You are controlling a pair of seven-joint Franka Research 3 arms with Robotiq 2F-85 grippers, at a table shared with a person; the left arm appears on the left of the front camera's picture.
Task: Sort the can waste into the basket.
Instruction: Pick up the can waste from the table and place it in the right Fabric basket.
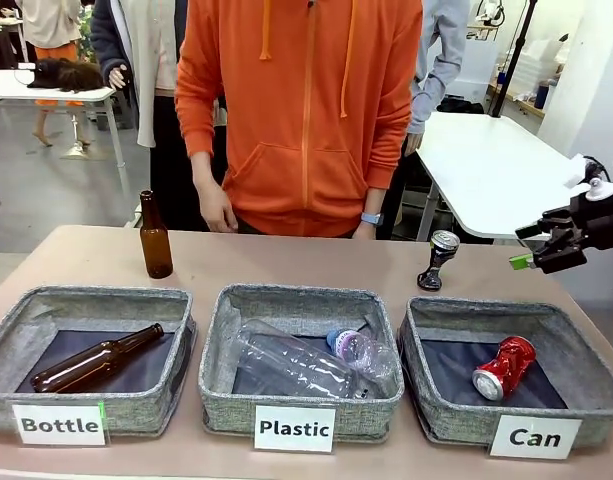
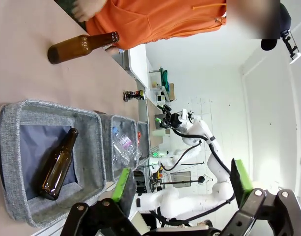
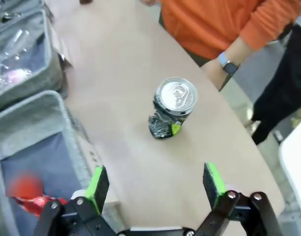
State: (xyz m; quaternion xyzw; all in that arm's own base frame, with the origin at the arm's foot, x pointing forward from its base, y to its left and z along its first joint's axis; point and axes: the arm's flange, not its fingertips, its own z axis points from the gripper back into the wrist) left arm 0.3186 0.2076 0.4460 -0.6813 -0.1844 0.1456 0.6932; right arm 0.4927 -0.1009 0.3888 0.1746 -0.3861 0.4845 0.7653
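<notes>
Black can (image 1: 441, 260): stands upright on the table (image 1: 286, 262), right of centre in the front view, just behind the far rim of the "Can" basket (image 1: 456, 418). The body is twisted and the silver top faces up. It touches neither gripper.

Red can (image 1: 504, 367): lies dented on the dark bottom of the "Can" basket, lower right of the frame.

Right gripper (image 3: 156, 181): in its wrist view the fingers (image 3: 97, 184) stand wide apart and hold nothing. The black can sits ahead of them at frame centre, not between them. In the front view this gripper hangs at the right edge, to the right of the black can and apart from it.

Left gripper (image 2: 182, 180): fingers wide apart along the bottom of its wrist view, empty.

Other items: a "Plastic" basket (image 1: 301, 296) at centre holds clear bottles (image 1: 296, 365). A "Bottle" basket (image 1: 96, 296) at lower left holds one brown bottle (image 1: 96, 360). A second brown bottle (image 1: 154, 238) stands behind it. A person in an orange hoodie (image 1: 301, 110) stands at the far edge.
</notes>
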